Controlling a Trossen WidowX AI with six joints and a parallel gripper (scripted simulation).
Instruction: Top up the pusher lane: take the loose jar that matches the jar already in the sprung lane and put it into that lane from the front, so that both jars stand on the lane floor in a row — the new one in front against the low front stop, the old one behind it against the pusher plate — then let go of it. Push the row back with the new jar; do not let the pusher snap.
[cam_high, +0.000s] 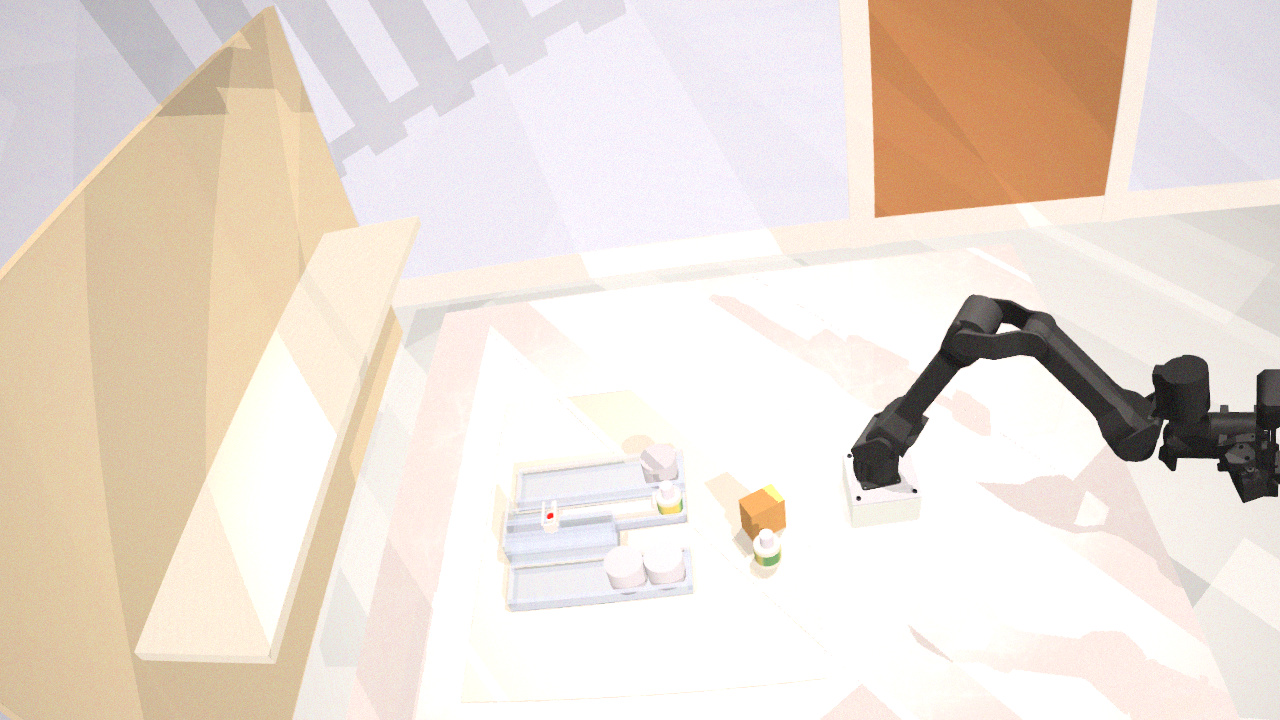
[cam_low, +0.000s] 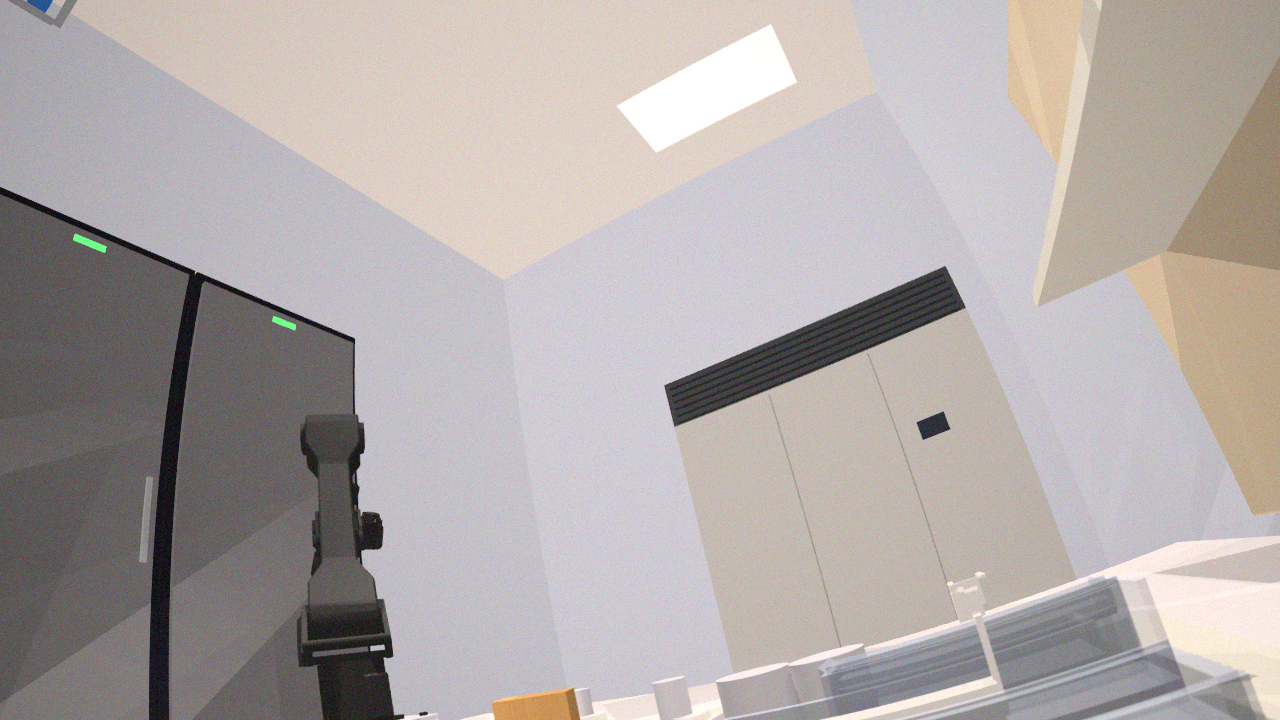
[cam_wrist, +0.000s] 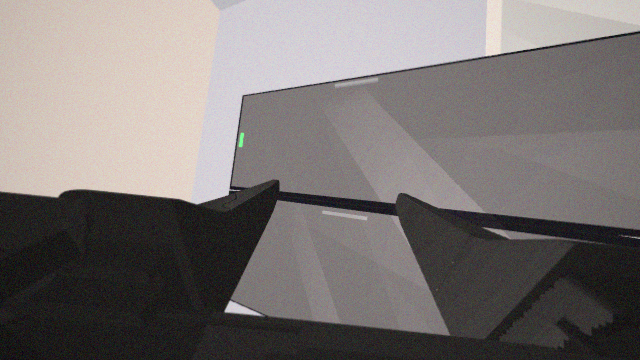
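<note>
A small white bottle-shaped jar (cam_high: 668, 500) with a yellow and green label stands at the right end of the middle lane. A similar loose jar (cam_high: 767, 550), its label mostly green, stands outside the lanes beside the orange box (cam_high: 762, 515) (cam_low: 537, 705). The labels are too small to compare surely. A white upright piece with a red dot (cam_high: 550, 516) stands near the left end of the middle lane. The pusher plate and front stop cannot be made out. My gripper (cam_wrist: 338, 192) is open and empty in the wrist view, far right of the jars; the top view cuts off its end.
A wide pale jar (cam_high: 660, 462) sits in the upper clear tray (cam_high: 572, 484). Two wide pale jars (cam_high: 623, 568) (cam_high: 664, 565) sit in the lower tray (cam_high: 554, 598). Something yellow shows behind the orange box. A wooden shelf (cam_high: 295, 465) rises at the left.
</note>
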